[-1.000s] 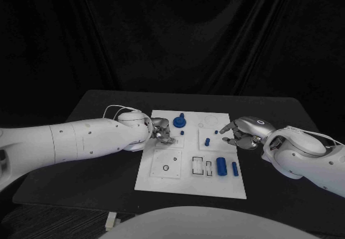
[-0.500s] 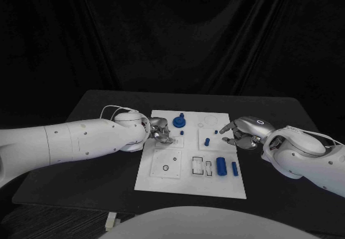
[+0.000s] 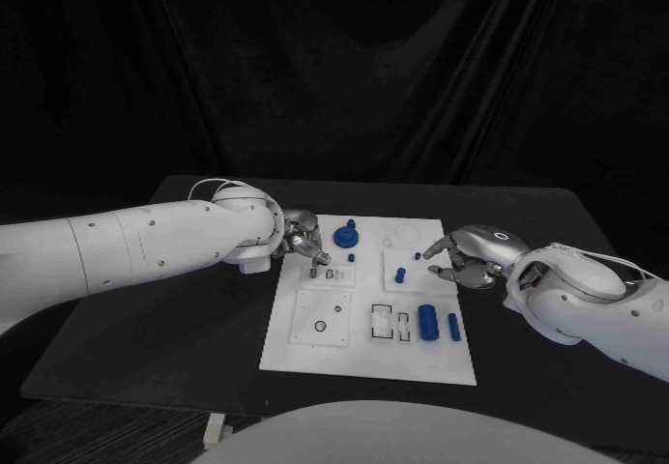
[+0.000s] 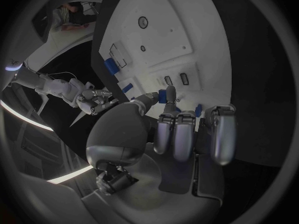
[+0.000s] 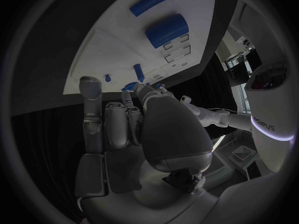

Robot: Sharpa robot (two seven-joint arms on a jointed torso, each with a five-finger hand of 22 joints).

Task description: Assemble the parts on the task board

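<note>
Left hand (image 3: 305,244) at the far-left edge of the task board (image 3: 365,362), fingers curled, nothing visibly held, beside the upright blue part (image 3: 347,235). Right hand (image 3: 467,261) over the board's right edge, fingers curled; can't tell whether it's grasping anything. Small blue peg (image 3: 401,275) near it. Blue cylinder (image 3: 429,323) and thin blue bar (image 3: 454,328) lie near-right on the board
</note>
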